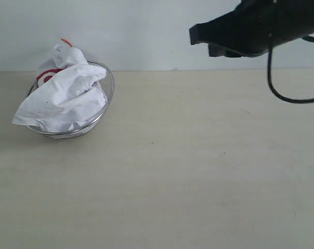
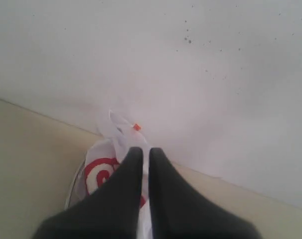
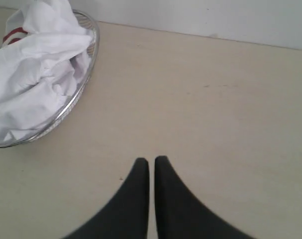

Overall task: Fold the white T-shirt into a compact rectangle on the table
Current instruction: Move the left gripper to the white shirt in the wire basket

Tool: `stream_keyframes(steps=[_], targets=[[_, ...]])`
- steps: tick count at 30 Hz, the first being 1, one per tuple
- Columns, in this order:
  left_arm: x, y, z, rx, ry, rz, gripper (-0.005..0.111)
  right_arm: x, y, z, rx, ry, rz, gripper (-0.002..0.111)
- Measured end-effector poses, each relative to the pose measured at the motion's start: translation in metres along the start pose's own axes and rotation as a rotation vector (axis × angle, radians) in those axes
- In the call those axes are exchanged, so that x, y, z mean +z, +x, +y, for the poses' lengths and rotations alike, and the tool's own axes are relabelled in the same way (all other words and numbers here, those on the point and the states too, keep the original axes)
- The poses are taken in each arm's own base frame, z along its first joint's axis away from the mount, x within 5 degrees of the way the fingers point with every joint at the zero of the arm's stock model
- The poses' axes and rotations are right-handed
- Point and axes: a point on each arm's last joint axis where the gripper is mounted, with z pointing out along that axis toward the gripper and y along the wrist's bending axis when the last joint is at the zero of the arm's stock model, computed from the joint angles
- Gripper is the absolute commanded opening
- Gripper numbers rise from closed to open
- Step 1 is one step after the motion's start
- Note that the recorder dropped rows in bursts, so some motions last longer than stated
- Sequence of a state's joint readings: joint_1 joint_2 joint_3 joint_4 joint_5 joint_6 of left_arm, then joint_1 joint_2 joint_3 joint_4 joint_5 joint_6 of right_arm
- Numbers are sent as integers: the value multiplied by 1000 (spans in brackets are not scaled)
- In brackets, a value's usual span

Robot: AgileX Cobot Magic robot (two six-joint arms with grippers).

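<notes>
The white T-shirt (image 1: 63, 98) lies crumpled in a silver wire-mesh bowl (image 1: 109, 78) at the table's (image 1: 198, 155) back left. A red bullseye print and a small orange tag (image 1: 66, 41) show at its top. In the left wrist view my left gripper (image 2: 142, 152) is shut, held above the shirt (image 2: 98, 172) and apart from it; this gripper is outside the exterior view. My right gripper (image 3: 151, 162) is shut and empty over bare table, well to the right of the bowl (image 3: 86, 84). It shows as a dark shape (image 1: 194, 35) high at the right.
A pale wall runs along the table's far edge, just behind the bowl. A black cable (image 1: 273, 85) hangs in a loop from the right arm.
</notes>
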State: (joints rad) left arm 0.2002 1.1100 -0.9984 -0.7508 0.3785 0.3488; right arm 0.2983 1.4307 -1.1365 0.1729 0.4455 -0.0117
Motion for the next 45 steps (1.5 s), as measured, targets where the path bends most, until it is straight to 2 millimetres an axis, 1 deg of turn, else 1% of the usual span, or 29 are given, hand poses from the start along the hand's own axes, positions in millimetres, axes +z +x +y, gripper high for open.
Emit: stream_keyframes(steps=[1,2,3,4,7,9,11,13,16,19,24,27,31,33,35,38,42,43,44,45], targets=[[7,2,4,7,7,25,4,14,-10,4,3,-32,22,0],[15,4,7,8,15,50,4,20,-16,5,7,-57,31,0],[25,8,11,-8,29,81,4,29,-30,5,20,-101,35,0],[31,11,14,-3,36,99,4,33,-36,3,29,-123,42,0],[44,17,19,26,51,135,4,44,-61,-9,56,-192,31,0],[51,19,22,41,59,147,4,54,-74,-21,73,-232,38,0],[58,19,22,56,73,158,4,69,-82,-33,85,-256,60,0],[65,21,23,68,91,176,4,82,-89,-40,78,-274,74,0],[75,23,26,102,105,196,4,103,-98,-42,50,-312,85,0],[86,26,30,120,115,211,4,118,-107,-41,53,-353,66,0],[104,34,37,116,124,250,4,148,-110,-36,53,-390,49,0],[111,38,40,112,123,266,4,165,-109,-38,56,-397,45,0],[114,32,39,166,139,253,4,184,-108,-42,52,-398,30,0],[118,29,38,167,151,243,4,189,-108,-43,58,-406,23,0],[125,25,38,157,161,238,4,194,-106,-43,66,-415,28,0],[143,28,41,146,199,274,4,196,-104,-43,67,-420,34,0],[170,36,45,128,274,349,4,196,-104,-39,60,-434,42,0],[176,37,46,125,290,363,6,195,-103,-39,59,-438,50,0],[186,39,48,121,311,380,9,195,-102,-38,55,-448,67,0],[191,38,49,122,318,382,19,195,-101,-37,53,-454,76,0]])
